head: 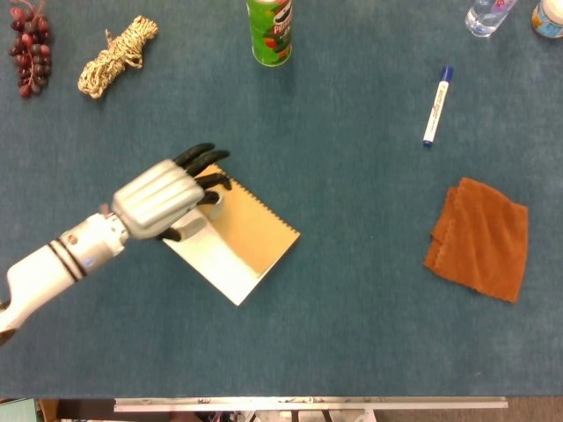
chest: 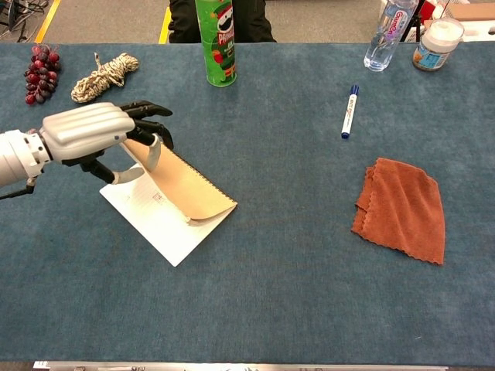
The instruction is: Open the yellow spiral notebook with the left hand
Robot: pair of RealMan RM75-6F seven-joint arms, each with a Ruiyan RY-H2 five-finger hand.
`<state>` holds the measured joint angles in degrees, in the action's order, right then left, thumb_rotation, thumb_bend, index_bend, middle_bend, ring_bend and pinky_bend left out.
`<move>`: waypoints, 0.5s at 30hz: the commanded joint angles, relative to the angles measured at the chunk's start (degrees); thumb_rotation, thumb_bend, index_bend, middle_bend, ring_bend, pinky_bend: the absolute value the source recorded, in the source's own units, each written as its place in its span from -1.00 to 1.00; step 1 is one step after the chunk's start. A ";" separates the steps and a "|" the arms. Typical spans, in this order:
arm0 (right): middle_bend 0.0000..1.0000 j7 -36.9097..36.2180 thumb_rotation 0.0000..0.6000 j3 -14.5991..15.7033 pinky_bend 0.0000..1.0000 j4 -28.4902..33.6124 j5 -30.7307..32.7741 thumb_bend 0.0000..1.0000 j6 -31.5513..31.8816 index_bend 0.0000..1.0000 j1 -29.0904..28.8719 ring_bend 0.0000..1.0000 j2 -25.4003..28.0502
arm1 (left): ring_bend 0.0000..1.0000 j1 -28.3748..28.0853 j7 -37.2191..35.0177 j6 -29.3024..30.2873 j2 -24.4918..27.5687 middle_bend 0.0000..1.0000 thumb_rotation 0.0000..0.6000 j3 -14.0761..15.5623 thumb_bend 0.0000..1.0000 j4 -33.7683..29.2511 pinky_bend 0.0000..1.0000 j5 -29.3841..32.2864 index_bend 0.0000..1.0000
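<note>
The yellow spiral notebook (head: 253, 230) lies left of the table's middle, turned at an angle. Its tan cover (chest: 188, 191) is lifted off the white lined page (chest: 152, 212) and curves up toward the left. My left hand (head: 162, 200) is at the notebook's upper left edge, and its dark fingers (chest: 147, 124) grip the raised edge of the cover from the left. In the chest view the left hand (chest: 87, 131) holds that edge well clear of the page. The right hand shows in neither view.
A green chips can (head: 270, 31) stands at the back centre. A rope bundle (head: 116, 54) and grapes (head: 29, 48) lie back left. A blue-capped marker (head: 437, 105), an orange cloth (head: 479, 239) and a water bottle (head: 488, 16) are on the right.
</note>
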<state>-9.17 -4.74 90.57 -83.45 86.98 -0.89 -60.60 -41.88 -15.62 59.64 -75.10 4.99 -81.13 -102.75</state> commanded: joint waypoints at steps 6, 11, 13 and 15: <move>-0.51 -0.43 1.00 -0.16 -0.77 -0.49 -0.04 -0.50 -0.09 -0.49 -0.06 -0.88 -0.38 | -1.00 -1.38 0.67 -2.06 3.39 -0.47 1.00 -0.59 -0.06 -4.29 -1.00 2.33 0.46; -0.51 -0.18 1.00 -0.22 -0.77 -0.39 -0.23 -0.50 -0.20 -0.49 -0.23 -0.88 -0.51 | -1.00 0.02 -0.48 -1.01 7.09 -0.47 1.00 1.94 -0.06 -4.98 -1.00 1.66 0.48; -0.51 0.00 1.00 -0.23 -0.77 -0.27 -0.27 -0.50 -0.23 -0.49 -0.26 -0.88 -0.52 | -1.00 0.60 -1.19 -0.60 8.75 -0.47 1.00 3.04 -0.06 -5.14 -1.00 1.30 0.49; -0.51 0.23 1.00 -0.24 -0.77 -0.12 -0.28 -0.50 -0.27 -0.49 -0.30 -0.88 -0.53 | -1.00 0.99 -1.96 -0.62 10.61 -0.47 1.00 4.21 -0.06 -5.45 -1.00 0.98 0.50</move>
<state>-8.94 -4.98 90.44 -83.72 86.72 -1.19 -61.13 -41.42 -16.83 58.78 -65.73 8.20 -86.24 -101.38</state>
